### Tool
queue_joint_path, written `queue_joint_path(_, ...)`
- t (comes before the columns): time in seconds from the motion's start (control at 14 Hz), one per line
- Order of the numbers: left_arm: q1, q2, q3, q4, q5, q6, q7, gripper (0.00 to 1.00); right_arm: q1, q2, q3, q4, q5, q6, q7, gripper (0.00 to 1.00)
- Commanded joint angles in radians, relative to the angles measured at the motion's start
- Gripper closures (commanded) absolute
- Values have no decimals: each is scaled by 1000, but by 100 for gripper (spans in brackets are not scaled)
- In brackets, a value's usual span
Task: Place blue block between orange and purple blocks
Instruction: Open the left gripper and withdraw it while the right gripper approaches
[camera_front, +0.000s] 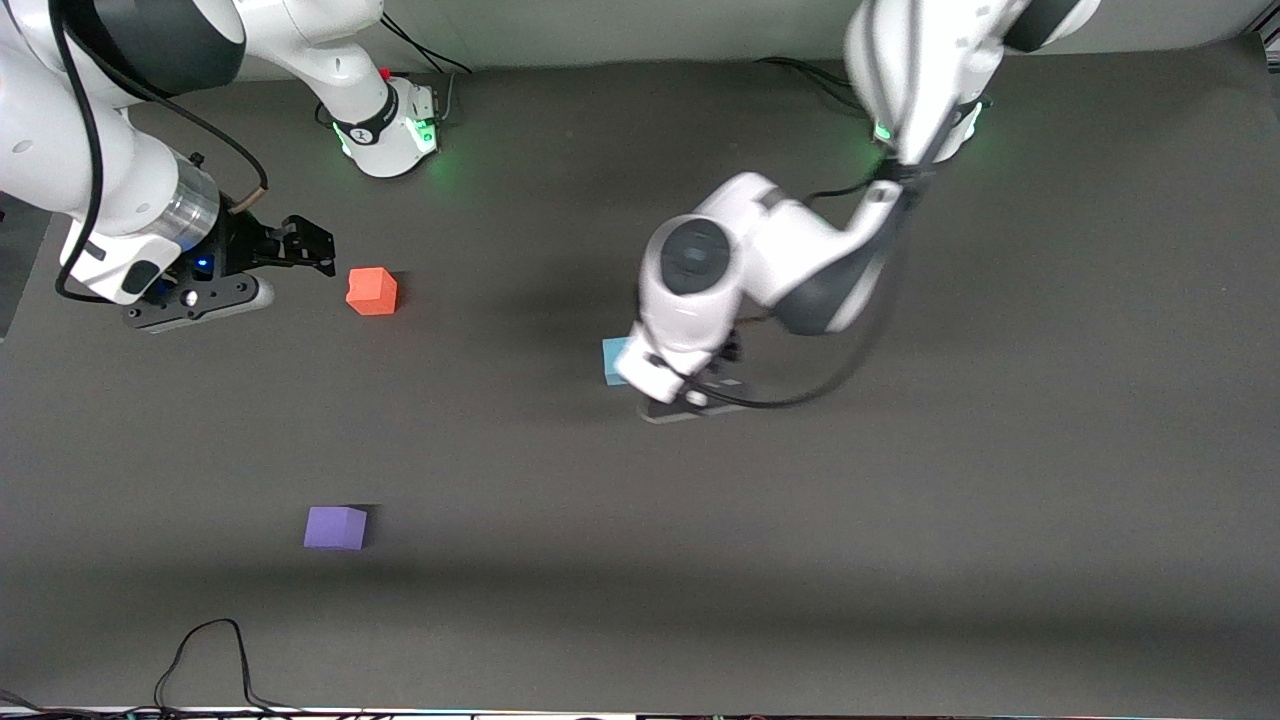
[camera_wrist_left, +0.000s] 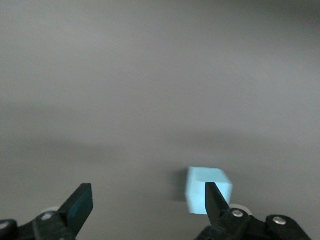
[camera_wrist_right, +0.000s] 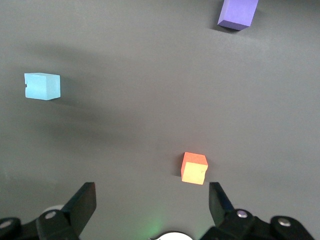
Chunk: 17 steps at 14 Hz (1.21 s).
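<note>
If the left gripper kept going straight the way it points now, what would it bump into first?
Probably just the bare table. The open left gripper points down at it; the blue block sits beside one finger, not squarely between them.

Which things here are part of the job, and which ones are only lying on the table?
Part of the job:
- blue block
- orange block
- purple block
- left gripper, open over the blue block

Only lying about:
- black cable, at the table edge nearest the front camera
</note>
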Motion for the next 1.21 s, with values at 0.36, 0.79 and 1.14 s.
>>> queue_joint_path(0.36,444,-382,-12,-324,-41,-174,462,0,273,87,-2,87,2,35,312,0)
queue_joint_path(0.79,631,-488,-12,-324,-22,-254,736,0,508,322,-4,368,45,26,682,0)
queue_joint_path(1.14,688,-532,-12,-324,-22,-269,810,0,521,336,-4,306,33,28,578,0)
